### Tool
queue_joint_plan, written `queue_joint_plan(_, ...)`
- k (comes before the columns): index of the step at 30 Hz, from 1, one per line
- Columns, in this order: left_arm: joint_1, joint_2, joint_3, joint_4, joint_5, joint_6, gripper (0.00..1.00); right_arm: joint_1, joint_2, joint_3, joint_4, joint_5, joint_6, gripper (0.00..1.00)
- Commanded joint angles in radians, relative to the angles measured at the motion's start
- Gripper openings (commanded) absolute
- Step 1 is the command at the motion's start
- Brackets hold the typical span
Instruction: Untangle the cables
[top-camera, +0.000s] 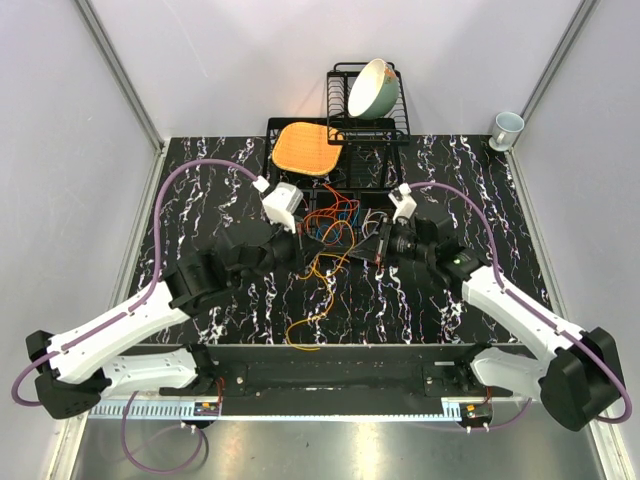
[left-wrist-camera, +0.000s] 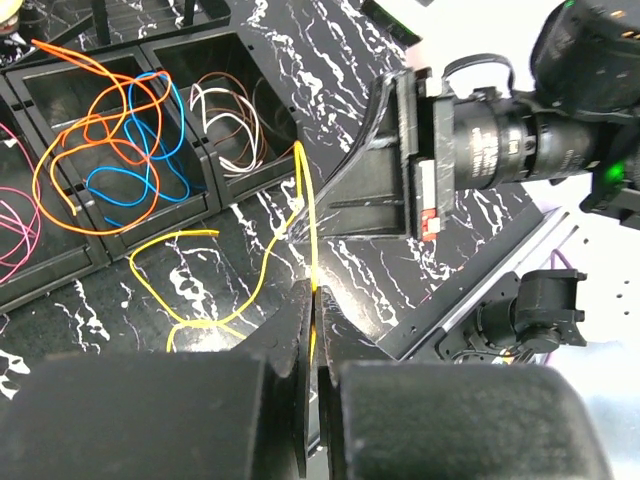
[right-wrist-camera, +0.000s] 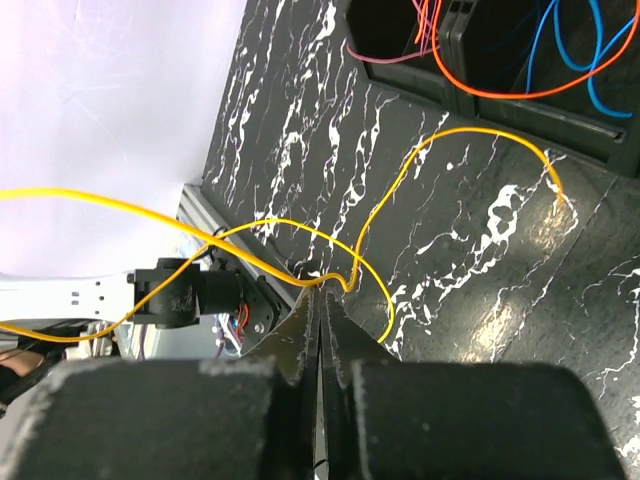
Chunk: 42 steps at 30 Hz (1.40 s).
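My left gripper (left-wrist-camera: 312, 302) is fully closed on the yellow cable (left-wrist-camera: 311, 215). My right gripper (right-wrist-camera: 318, 298) is also closed, apparently pinching the same cable, though the contact point is partly hidden. The cable runs straight ahead from the left fingertips toward the right gripper, just beyond. The other cables (left-wrist-camera: 100, 150) lie in the divided tray (left-wrist-camera: 110, 232). Open marbled table (right-wrist-camera: 480, 300) toward the near edge leaves room to pull apart.
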<state>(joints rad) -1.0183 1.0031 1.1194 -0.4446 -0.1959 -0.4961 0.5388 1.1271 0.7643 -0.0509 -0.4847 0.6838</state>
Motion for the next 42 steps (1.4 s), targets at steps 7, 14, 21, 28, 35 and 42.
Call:
queue_joint_plan(7, 0.001, -0.011, -0.042, 0.006, -0.046, -0.007, 0.77, 0.009, -0.098, 0.137, -0.067, 0.081, -0.041, 0.00)
queue_joint_plan(14, 0.001, -0.069, -0.133, 0.001, -0.074, -0.016, 0.85, 0.009, -0.093, 0.214, -0.115, 0.086, -0.047, 0.00)
queue_joint_plan(21, 0.001, -0.078, -0.230, -0.063, -0.131, -0.085, 0.84, 0.009, -0.072, 0.208, -0.173, 0.124, -0.044, 0.01)
queue_joint_plan(28, 0.003, 0.015, -0.334, -0.083, -0.126, -0.219, 0.88, 0.009, -0.061, 0.182, -0.234, 0.169, -0.043, 0.29)
queue_joint_plan(35, -0.015, 0.131, -0.398, -0.002, -0.050, -0.234, 0.91, 0.007, -0.050, 0.185, -0.268, 0.187, -0.043, 0.34)
queue_joint_plan(42, -0.091, 0.149, -0.328, -0.025, -0.011, -0.090, 0.90, 0.009, -0.032, 0.173, -0.276, 0.196, -0.038, 0.34)
